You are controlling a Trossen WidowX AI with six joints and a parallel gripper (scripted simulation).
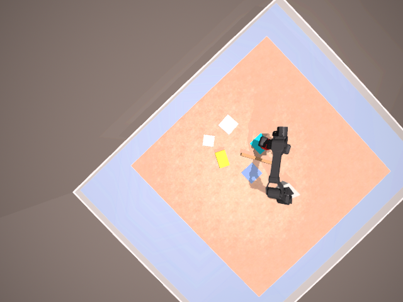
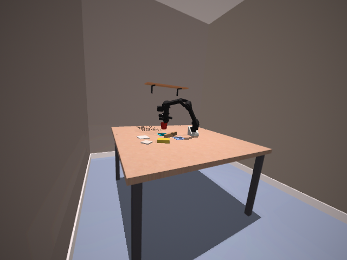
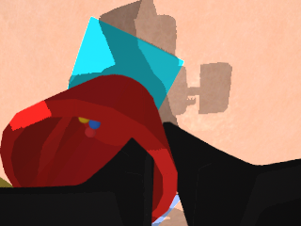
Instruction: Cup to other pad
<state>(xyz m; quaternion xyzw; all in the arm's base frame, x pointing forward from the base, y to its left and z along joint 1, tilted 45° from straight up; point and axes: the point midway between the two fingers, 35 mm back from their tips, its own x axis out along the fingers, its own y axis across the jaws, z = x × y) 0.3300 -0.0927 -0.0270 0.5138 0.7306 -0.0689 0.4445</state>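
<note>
While raised off the table (image 2: 196, 164): red cup (image 2: 164, 125), hanging above the cyan pad (image 2: 160, 134), clear of the surface.

Gripper (image 3: 157, 169): black fingers clamped on the cup's wall, one inside the rim, one outside.

Cup (image 3: 82, 132): tilted in the wrist view, open mouth toward the camera, lower edge overlapping the cyan pad (image 3: 126, 63).

Marbles (image 3: 89, 124): small yellow, blue and red balls visible deep inside the cup, grouped together.

Cyan pad (image 1: 257, 144): flat on the table, partly shaded by the arm's shadow, partly hidden under the gripper (image 1: 265, 143) from above.

Blue pad (image 1: 251, 172): flat on the table, near the cyan pad, on the far side of the wooden stick, toward the arm's base.

Wooden stick (image 1: 252, 157): lying between the cyan pad and the blue pad, one end passing under the arm.

Yellow block (image 1: 222, 158): near the cyan pad, on the side away from the arm.

White tiles (image 1: 228, 124) (image 1: 208, 140): two, off to one side of the yellow block, apart from each other.

Arm (image 2: 182, 107): arched over from its white base (image 2: 193, 132), wrist pointing down above the cyan pad.

Shelf (image 2: 166, 85): on the wall behind the table, higher than the arm.
</note>
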